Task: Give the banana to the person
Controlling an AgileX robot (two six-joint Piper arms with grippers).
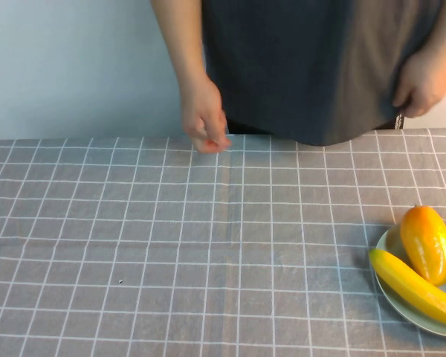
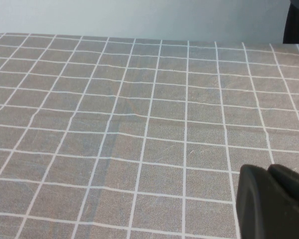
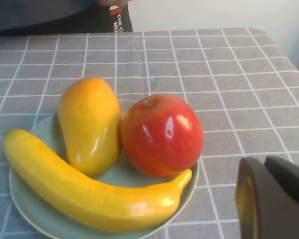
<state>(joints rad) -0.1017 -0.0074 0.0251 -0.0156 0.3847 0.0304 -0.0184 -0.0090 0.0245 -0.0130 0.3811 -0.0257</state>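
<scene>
The banana [image 1: 412, 286] lies on a pale green plate [image 1: 391, 239] at the table's right front edge; it also shows in the right wrist view [image 3: 89, 196]. The person [image 1: 312, 67] stands behind the table's far edge, one hand [image 1: 204, 119] hanging low over the cloth and the other hand [image 1: 424, 82] at the hip. My right gripper [image 3: 263, 162] is shut and empty, high above the table on the near side of the plate. My left gripper [image 2: 269, 172] is shut and empty over bare cloth. Neither gripper shows in the high view.
An orange-yellow oval fruit [image 3: 89, 124] and a red apple [image 3: 162, 134] share the plate [image 3: 30, 211] with the banana. The grey checked tablecloth [image 1: 171, 245] covers the table. The table's right edge [image 3: 289, 45] lies just past the plate.
</scene>
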